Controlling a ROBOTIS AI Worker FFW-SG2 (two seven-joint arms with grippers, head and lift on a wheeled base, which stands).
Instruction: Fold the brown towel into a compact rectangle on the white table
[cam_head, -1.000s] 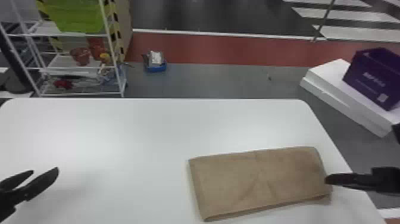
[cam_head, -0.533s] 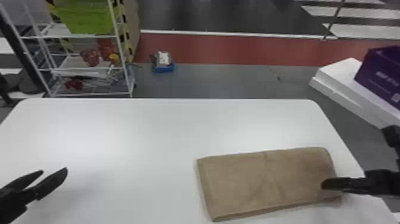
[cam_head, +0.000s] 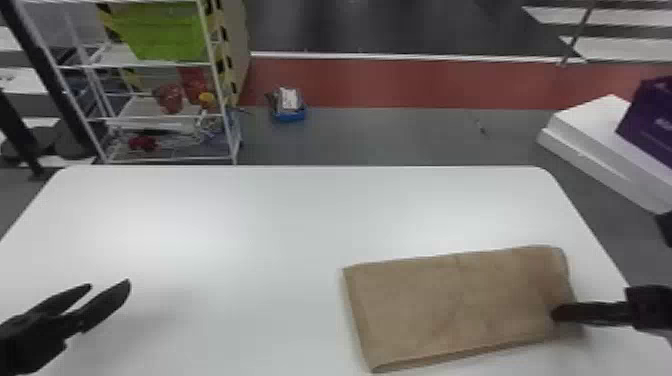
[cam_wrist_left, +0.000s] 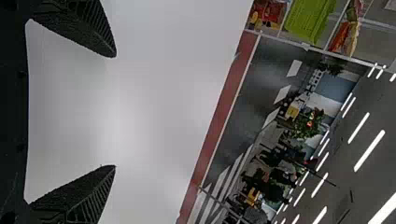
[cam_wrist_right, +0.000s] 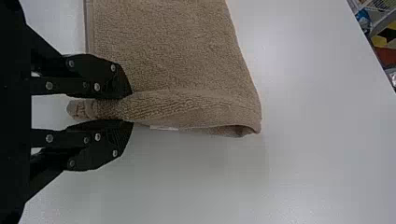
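Note:
The brown towel (cam_head: 460, 305) lies folded flat as a wide rectangle on the right part of the white table (cam_head: 240, 225). At its right end is my right gripper (cam_head: 562, 313). In the right wrist view the right gripper (cam_wrist_right: 128, 108) is shut on the edge of the brown towel (cam_wrist_right: 173, 51), with the pinched layers between its two fingers. My left gripper (cam_head: 110, 287) is over the table's left side, well apart from the towel, its fingers spread. In the left wrist view the left gripper (cam_wrist_left: 115, 111) is open with nothing between its fingers.
Beyond the table's far edge stand a white wire shelf (cam_head: 165, 120) with a green bin (cam_head: 162, 32) at the left and a small blue container (cam_head: 288, 107) on the floor. A purple box (cam_head: 650, 120) rests on a white block (cam_head: 595, 135) at the right.
The head view has shifted, so the table and towel sit farther right in it. The right gripper stays at the towel's right end, now slightly farther in from its edge. The left gripper remains spread.

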